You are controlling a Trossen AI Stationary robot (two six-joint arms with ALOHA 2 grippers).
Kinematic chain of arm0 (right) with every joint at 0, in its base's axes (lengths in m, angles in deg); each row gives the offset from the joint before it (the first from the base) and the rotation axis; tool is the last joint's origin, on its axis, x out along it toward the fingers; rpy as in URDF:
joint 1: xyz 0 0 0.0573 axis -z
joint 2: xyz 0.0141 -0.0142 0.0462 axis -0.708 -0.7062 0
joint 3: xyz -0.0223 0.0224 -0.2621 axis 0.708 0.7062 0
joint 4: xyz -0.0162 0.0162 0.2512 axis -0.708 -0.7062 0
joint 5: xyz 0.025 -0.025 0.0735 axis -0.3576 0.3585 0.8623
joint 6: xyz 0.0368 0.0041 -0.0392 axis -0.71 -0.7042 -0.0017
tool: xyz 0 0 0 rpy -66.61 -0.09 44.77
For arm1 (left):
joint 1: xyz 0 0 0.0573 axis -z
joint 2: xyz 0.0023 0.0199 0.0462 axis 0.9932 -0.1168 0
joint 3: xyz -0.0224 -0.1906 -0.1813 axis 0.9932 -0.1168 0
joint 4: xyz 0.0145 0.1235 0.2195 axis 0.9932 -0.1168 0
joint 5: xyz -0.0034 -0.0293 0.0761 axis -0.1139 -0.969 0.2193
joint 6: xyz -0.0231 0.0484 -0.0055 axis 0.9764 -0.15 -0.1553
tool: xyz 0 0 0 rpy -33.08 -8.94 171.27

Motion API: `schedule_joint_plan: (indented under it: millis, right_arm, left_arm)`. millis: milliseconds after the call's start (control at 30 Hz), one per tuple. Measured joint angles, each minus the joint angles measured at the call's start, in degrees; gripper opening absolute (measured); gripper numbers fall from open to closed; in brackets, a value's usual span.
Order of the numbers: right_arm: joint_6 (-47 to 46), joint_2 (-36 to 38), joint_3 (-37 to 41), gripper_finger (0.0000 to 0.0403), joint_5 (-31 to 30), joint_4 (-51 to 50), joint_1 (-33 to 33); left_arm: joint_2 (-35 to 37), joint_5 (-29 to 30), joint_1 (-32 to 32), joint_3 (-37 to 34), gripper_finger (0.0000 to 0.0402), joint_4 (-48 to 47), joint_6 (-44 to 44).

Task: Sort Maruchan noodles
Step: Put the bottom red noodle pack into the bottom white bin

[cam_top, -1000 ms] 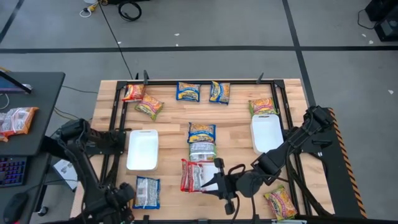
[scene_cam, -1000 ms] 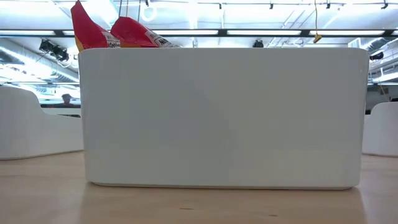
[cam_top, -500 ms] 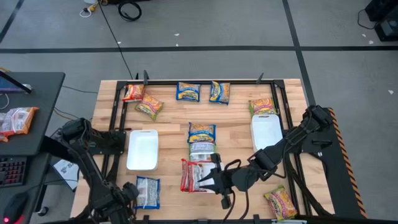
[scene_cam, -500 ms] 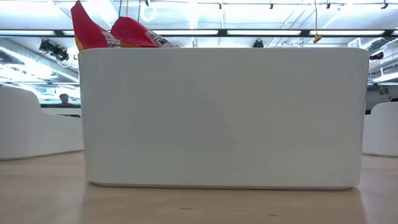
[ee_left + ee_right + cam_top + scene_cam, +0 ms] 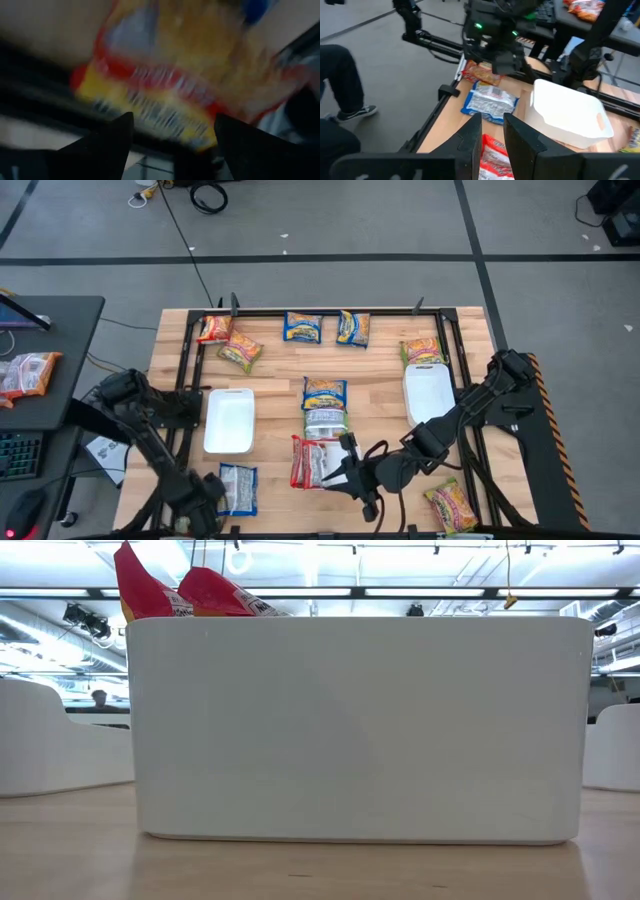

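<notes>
Left gripper [image 5: 205, 495] hangs at the worktop's [image 5: 380, 380] near left corner, just beside a blue-and-silver crinkly plastic noodle packet [image 5: 237, 488]. Its fingers [image 5: 112, 137] stand wide apart, and a yellow-and-red crinkly packet [image 5: 160, 85] fills the left wrist view right in front of them. Whether they touch it, I can't tell.

Right gripper [image 5: 340, 470] hangs high by the near edge, above the red-and-silver flat plastic packet [image 5: 312, 463]. Its fingers [image 5: 472, 135] are a narrow gap apart, with nothing seen between them.

These packets look light, slick and crackly, with a brittle noodle block inside. My call is to pinch across a short edge or the sealed seam, gently, because a hard squeeze could crush the block.
</notes>
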Motion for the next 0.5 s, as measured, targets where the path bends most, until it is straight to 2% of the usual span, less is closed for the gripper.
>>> schedule_joint_plan:
  millis: [100,200,500]
  right_arm:
    - [0.00,0.00,0.00,0.0085,0.00,-0.27,0.00]
    - [0.13,0.00,0.00,0.0085,-0.21,-0.38,0.24]
    - [-1.43,0.00,0.00,0.0085,-0.66,-0.13,2.03]
  left_arm:
    - [0.12,0.58,-1.17,-2.70,0.0256,5.71,-0.48]
    - [0.24,1.81,-3.28,-3.44,0.0243,5.86,-3.82]
    - [3.27,18.10,-13.55,-3.56,0.0236,2.62,-20.77]
